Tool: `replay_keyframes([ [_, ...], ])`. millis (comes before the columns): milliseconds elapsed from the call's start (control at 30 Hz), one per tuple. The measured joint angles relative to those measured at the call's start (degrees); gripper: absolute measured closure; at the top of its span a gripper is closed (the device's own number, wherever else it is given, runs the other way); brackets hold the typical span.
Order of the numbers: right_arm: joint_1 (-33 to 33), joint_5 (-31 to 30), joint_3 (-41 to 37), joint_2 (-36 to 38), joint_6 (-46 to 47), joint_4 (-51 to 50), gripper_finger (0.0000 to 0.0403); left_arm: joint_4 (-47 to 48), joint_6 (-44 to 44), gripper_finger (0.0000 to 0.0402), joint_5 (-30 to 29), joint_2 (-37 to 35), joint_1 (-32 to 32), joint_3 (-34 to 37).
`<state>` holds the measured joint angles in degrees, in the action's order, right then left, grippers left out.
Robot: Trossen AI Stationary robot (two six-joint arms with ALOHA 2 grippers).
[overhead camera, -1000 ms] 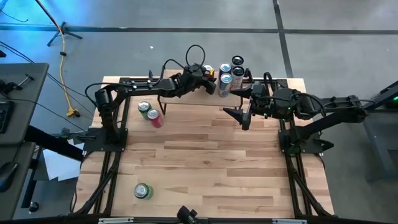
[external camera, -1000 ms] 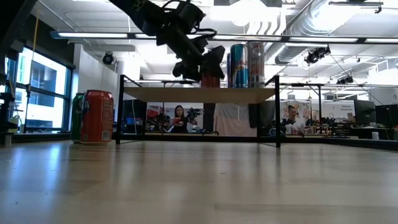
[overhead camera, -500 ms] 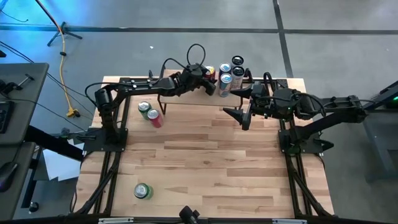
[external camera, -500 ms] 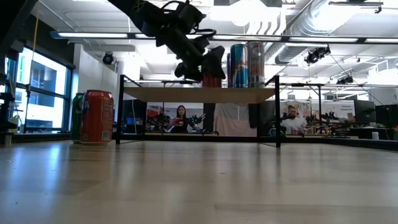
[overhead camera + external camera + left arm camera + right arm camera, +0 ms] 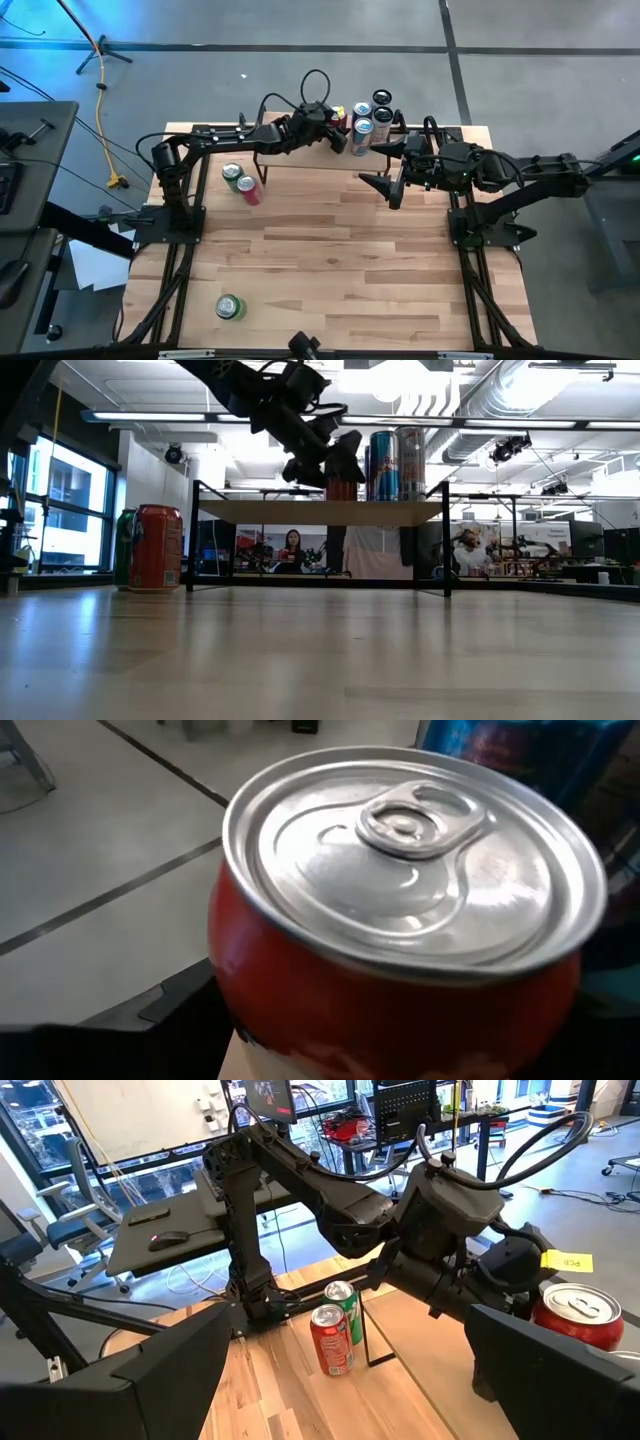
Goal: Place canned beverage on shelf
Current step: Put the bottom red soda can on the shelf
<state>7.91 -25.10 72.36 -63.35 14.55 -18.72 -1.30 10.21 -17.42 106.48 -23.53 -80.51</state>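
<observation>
The shelf (image 5: 320, 511), a light-wood board on black legs, stands at the table's far edge (image 5: 300, 158). A red can (image 5: 400, 920) stands on it, just left of several tall cans (image 5: 371, 118), and also shows in the low view (image 5: 340, 489). My left gripper (image 5: 334, 128) reaches over the shelf and is open around the red can; its fingers (image 5: 325, 455) cover the can's upper part in the low view. My right gripper (image 5: 385, 178) hovers open and empty in front of the shelf's right end. My left gripper is around the red can just under the top rim (image 5: 225, 990), one dark finger on either side. The fingers come slanting down from the table's left. The can stays upright with its bottom on the shelf board (image 5: 340, 498).
A red can (image 5: 249, 192) and a green can (image 5: 232, 175) stand on the table by the shelf's left legs. Another green can (image 5: 229, 307) stands near the front left. Tall blue and silver cans (image 5: 384, 465) fill the shelf's right part. People sit in the room behind.
My left gripper has shifted slightly along the shelf toward the tall cans, still closed around the red can, which stays upright on the board.
</observation>
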Motion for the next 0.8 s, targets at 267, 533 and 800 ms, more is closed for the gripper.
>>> replay_keyframes([
  [267, 0.01, -0.03, 0.0, -0.01, 0.39, 0.02, 0.0015, 1.69, -1.89, 0.0045, -0.84, -0.45, 0.17, 0.13],
  [533, 0.0, -0.07, 0.0, -0.02, 0.46, 0.03, 0.0015, 9.79, -2.54, 0.0041, -1.15, -3.53, 0.61, 0.13],
  [800, 0.0, -0.16, 0.0, -0.02, 0.44, 0.04, 0.0015, 18.17, -2.38, 0.0041, 6.44, -7.37, 1.49, 0.15],
])
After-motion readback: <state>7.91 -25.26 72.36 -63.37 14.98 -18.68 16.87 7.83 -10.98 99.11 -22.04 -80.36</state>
